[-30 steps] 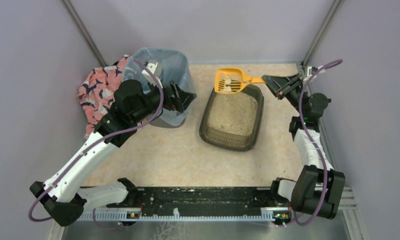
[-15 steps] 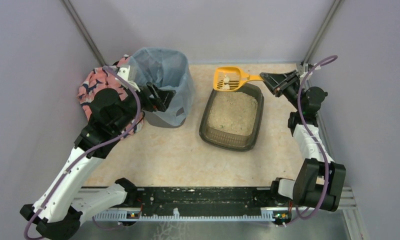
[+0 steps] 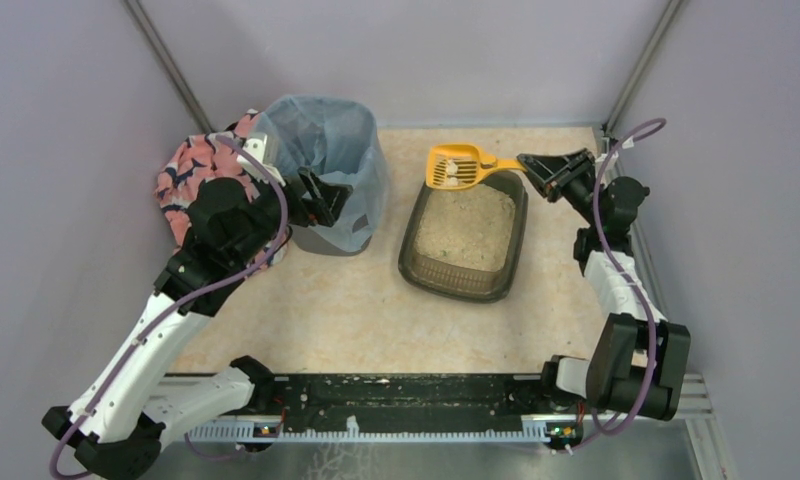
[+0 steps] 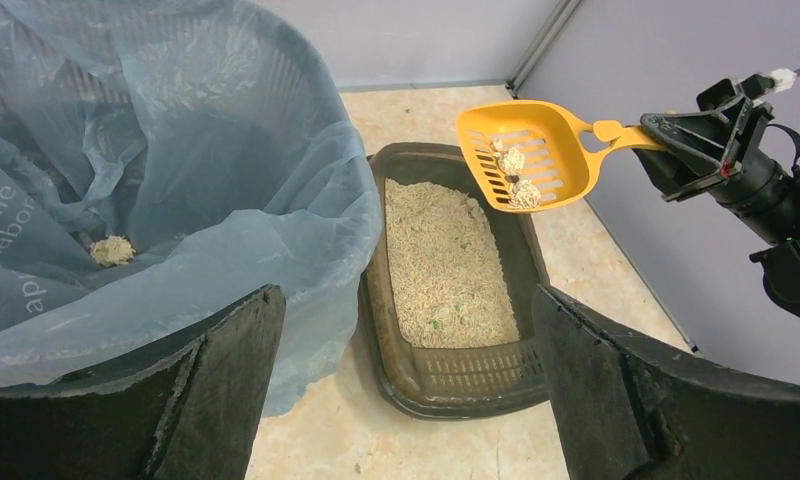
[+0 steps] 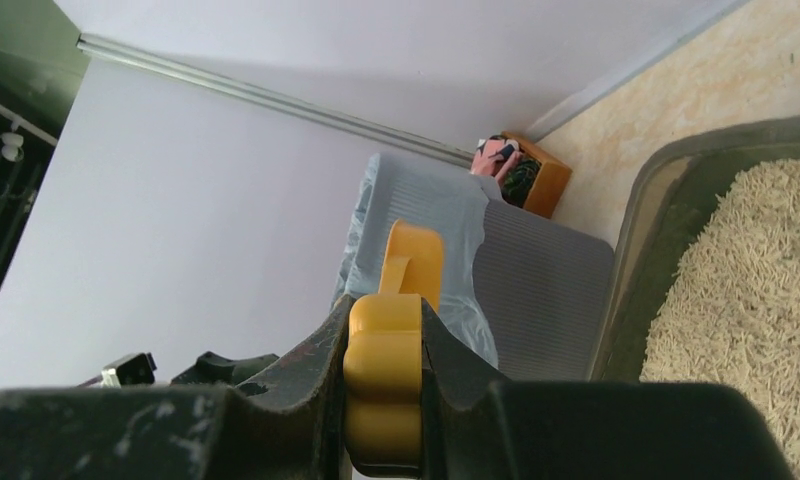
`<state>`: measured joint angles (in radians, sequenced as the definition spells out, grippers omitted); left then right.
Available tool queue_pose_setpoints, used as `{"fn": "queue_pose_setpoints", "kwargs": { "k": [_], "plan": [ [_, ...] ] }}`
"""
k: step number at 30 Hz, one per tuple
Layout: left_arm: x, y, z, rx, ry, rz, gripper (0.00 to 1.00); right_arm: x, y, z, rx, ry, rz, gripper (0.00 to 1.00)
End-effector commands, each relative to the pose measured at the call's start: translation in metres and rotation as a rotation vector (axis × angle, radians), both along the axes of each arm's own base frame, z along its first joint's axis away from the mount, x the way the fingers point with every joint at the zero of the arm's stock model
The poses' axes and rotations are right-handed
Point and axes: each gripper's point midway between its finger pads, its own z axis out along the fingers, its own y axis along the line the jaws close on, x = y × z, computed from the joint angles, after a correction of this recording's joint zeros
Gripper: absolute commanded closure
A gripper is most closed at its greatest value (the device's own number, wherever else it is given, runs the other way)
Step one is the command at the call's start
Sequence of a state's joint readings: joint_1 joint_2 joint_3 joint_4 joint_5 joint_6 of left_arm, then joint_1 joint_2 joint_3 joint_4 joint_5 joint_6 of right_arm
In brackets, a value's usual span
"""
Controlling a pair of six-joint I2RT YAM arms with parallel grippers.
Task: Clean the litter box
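Note:
The litter box [image 3: 413, 258] is a shallow dark tray of beige litter at the table's middle; it also shows in the left wrist view [image 4: 381, 330] and the right wrist view [image 5: 656, 210]. My right gripper [image 3: 533, 163] is shut on the handle of a yellow slotted scoop [image 3: 454, 166], held in the air over the tray's far end with a few pale clumps in it. The handle [image 5: 385, 370] shows pinched between the fingers, and the scoop shows from the left wrist [image 4: 526, 155]. My left gripper [image 3: 338, 198] is open and empty at the bin's front right side.
A tall grey bin lined with a light blue bag [image 3: 321, 140] stands left of the tray, one clump lying in it [image 4: 109, 249]. A pink patterned cloth [image 3: 191, 175] lies behind my left arm. Grey walls close in on three sides.
My left arm drew back left from the bin's front, then held still. My right gripper lowered the scoop slightly.

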<state>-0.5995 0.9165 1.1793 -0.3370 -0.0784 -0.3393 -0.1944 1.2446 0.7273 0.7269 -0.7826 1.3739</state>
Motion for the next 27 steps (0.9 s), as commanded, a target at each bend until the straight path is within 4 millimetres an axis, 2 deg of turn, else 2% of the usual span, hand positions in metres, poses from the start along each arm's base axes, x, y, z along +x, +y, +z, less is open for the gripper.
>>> {"fn": "queue_pose_setpoints", "kwargs": {
  "k": [1, 3, 6, 7, 9, 10, 13, 14, 16, 17, 19, 21, 27],
  "plan": [
    [0.001, 0.004, 0.001, 0.001, -0.012, 0.014, 0.01, 0.006, -0.007, -0.012, 0.053, 0.086, -0.03, 1.0],
    [0.001, 0.006, 0.001, 0.006, -0.016, 0.024, 0.01, 0.004, -0.014, -0.017, 0.067, 0.096, -0.047, 1.0],
    [0.001, 0.009, 0.003, 0.008, -0.023, 0.034, 0.01, 0.001, -0.035, -0.02, 0.078, 0.091, -0.109, 1.0],
    [0.001, 0.008, 0.003, 0.005, -0.025, 0.029, 0.01, 0.0, -0.034, -0.021, 0.065, 0.087, -0.109, 1.0],
    [0.002, 0.005, 0.0, 0.002, -0.023, 0.016, 0.01, 0.0, -0.019, -0.023, 0.012, 0.087, -0.037, 1.0],
    [0.003, 0.003, -0.001, 0.002, -0.019, 0.013, 0.01, 0.0, -0.022, -0.021, 0.007, 0.08, -0.025, 1.0],
    [0.005, -0.004, -0.003, -0.001, -0.003, -0.013, 0.01, -0.001, -0.058, -0.009, 0.065, 0.032, -0.105, 1.0],
    [0.005, -0.006, -0.004, -0.002, 0.0, -0.018, 0.01, -0.001, -0.055, -0.01, 0.067, 0.039, -0.09, 1.0],
    [0.006, -0.006, -0.005, -0.005, -0.002, -0.018, 0.01, 0.0, -0.034, -0.017, 0.027, 0.056, -0.023, 1.0],
    [0.007, -0.006, -0.005, -0.006, 0.0, -0.016, 0.01, -0.001, -0.032, -0.022, 0.022, 0.064, -0.034, 1.0],
    [0.007, -0.008, -0.004, -0.016, 0.001, -0.021, 0.01, -0.002, -0.039, -0.03, 0.034, 0.08, -0.08, 1.0],
    [0.005, -0.01, -0.003, -0.028, 0.0, -0.03, 0.01, -0.003, -0.037, -0.033, 0.036, 0.085, -0.067, 1.0],
    [0.004, -0.003, -0.005, -0.016, 0.001, -0.01, 0.01, -0.003, -0.037, -0.025, 0.035, 0.068, -0.065, 1.0]
  ]
}}
